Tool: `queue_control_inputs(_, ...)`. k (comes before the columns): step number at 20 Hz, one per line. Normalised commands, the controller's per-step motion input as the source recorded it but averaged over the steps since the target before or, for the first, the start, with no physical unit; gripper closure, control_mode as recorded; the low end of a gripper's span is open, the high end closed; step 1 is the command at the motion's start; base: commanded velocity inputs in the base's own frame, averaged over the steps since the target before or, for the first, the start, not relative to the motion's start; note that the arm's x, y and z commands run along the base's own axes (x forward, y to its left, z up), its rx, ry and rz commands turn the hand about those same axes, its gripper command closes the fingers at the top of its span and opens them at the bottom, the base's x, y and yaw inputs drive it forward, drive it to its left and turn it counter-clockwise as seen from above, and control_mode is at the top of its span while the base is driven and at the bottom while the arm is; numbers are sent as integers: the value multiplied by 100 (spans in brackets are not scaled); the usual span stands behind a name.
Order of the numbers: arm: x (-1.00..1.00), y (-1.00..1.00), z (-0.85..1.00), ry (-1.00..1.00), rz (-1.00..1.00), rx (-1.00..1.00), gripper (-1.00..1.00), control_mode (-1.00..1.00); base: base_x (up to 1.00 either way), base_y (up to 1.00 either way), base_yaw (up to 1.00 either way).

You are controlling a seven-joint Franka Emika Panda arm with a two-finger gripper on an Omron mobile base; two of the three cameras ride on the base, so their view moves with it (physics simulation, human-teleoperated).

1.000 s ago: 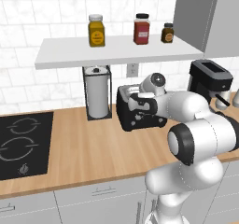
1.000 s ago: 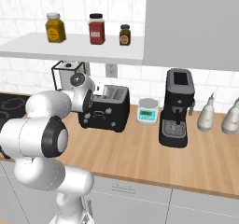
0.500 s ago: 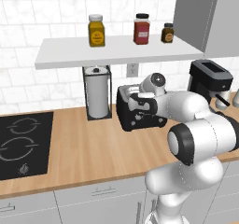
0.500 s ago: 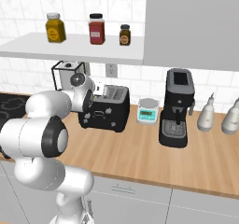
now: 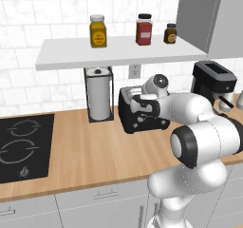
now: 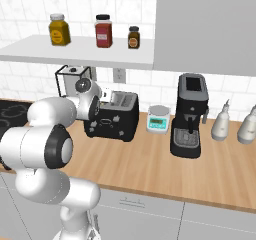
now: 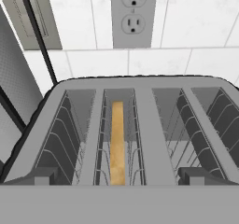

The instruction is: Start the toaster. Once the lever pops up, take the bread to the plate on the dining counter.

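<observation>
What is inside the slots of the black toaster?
One slot of the toaster holds a tan slice of bread, standing on edge, second from the left in the hand view. The other three show bare wire guides. The slot bottoms are hidden.

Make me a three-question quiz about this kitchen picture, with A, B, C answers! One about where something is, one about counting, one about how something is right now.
1. Where is the bread?
A. on the worktop
B. in a slot of the toaster
C. on the shelf

2. How many jars stand on the shelf?
A. two
B. three
C. five

3. How is the gripper right now?
A. open, holding nothing
B. shut on the bread
C. shut on a jar

Answers:
1 B, the hand view shows the tan slice standing on edge down in the second slot from the left.
2 B, both base views show a yellow, a red and a small dark jar.
3 A, it hangs over the toaster with the bread untouched below it.
</observation>
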Motion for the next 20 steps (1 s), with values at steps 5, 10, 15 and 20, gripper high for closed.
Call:
queue_control_inputs(5,0,0,0,0,0,0,-100,-100,0,0,0)
queue_control_inputs(10,0,0,0,0,0,0,-100,-100,0,0,0)
queue_control_inputs(15,0,0,0,0,0,0,-100,-100,0,0,0)
queue_control_inputs(20,0,0,0,0,0,0,-100,-100,0,0,0)
